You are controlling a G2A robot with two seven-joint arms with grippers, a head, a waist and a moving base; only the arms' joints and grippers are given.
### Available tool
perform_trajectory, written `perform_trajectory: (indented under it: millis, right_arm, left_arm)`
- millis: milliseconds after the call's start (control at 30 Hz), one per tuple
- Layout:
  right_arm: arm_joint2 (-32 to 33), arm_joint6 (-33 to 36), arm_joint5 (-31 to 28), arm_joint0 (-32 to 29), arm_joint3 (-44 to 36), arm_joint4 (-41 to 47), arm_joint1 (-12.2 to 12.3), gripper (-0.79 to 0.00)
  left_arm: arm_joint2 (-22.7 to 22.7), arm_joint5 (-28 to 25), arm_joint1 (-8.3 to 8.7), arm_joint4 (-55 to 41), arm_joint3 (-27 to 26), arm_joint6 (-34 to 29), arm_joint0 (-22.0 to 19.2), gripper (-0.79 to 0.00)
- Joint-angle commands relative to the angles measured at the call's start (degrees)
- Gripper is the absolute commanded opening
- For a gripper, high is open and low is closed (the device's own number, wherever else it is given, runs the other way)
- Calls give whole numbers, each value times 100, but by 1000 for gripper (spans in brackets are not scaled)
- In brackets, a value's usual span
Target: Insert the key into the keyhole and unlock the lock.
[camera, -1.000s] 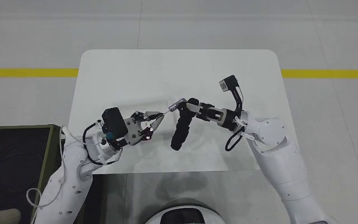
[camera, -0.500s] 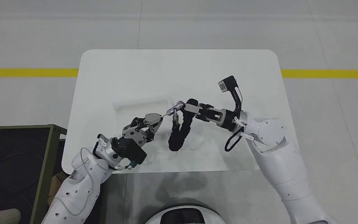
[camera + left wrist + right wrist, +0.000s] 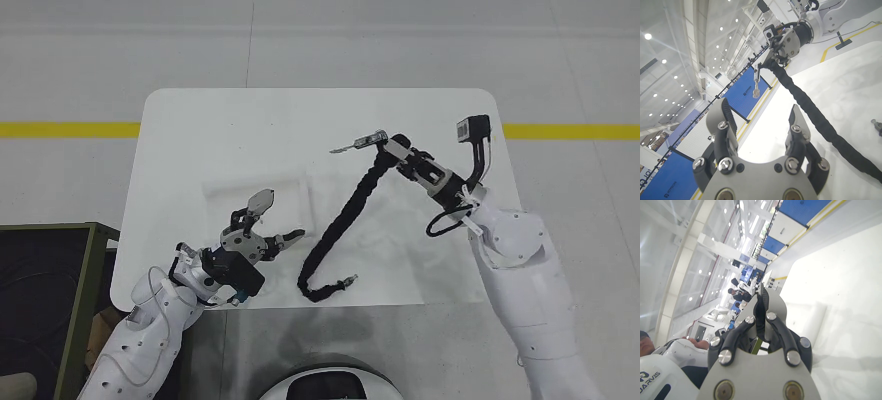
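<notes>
Top view: cable lock gripped by the right gripper, left gripper released

The right gripper [image 3: 388, 148] is seen in the upper right part of the frame, clenched on one end of the black cable lock [image 3: 345, 215]. Beyond its fingers a metal lock head [image 3: 360, 142] is pointed toward the left of the frame. Whether the key is seated in it cannot be told. From this grip the cable is led down to the white table [image 3: 200, 120], where it is curled at the lower centre and ended by a small metal pin [image 3: 347, 281], well apart from the lock head. The left gripper [image 3: 280, 218] is found at the lower left, released, its fingers spread wide, near the cable but apart from it.
</notes>
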Motion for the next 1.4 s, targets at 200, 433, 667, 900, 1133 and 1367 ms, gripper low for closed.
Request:
perform_trajectory:
  millis: [200,433,667,900,1133,1367]
  right_arm:
    - [1007,-266,265,-53,-735,-782,142,-785]
    - [498,-762,546,-5,-639,-2149,131,-785]
    - [-504,-1048,894,212,78,-3795,65,-785]
    - [-1020,-618,1384,596,622,-4377,13,0]
    - [-549,-1793,987,186,108,-4424,52,0]
    - [-247,-2505,464,-212,-121,-3888,59,-23]
  left_arm:
    - [0,0,0,0,0,0,0,0]
    - [0,0,0,0,0,0,0,0]
    - [0,0,0,0,0,0,0,0]
    - [0,0,0,0,0,0,0,0]
    - [0,0,0,0,0,0,0,0]
    - [0,0,0,0,0,0,0,0]
